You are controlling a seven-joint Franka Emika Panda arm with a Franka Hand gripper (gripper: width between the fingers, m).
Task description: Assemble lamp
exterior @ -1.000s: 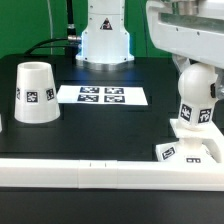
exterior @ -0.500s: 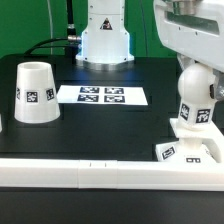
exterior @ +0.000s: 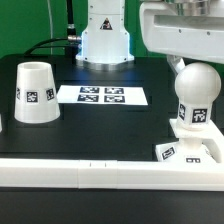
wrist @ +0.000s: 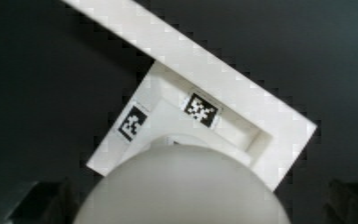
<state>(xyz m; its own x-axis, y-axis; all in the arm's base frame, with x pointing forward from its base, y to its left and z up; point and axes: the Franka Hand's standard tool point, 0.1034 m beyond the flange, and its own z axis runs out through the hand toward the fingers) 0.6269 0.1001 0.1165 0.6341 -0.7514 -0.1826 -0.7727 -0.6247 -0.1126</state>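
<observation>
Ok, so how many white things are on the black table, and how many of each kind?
Cone lamp shade: 1
Round bulb on its stem: 1
Flat square lamp base: 1
Marker board: 1
Long white rail: 1
Total: 5

White lamp parts stand out against a black table (exterior: 100, 125). The cone shade (exterior: 37, 92), the round bulb (exterior: 195, 90) and the flat base (exterior: 186, 150) each carry black-and-white square tags. The marker board (exterior: 101, 95) is white with four such tags. A plain white rail (exterior: 80, 172) lies in front, and the backdrop (exterior: 20, 25) is green.
</observation>
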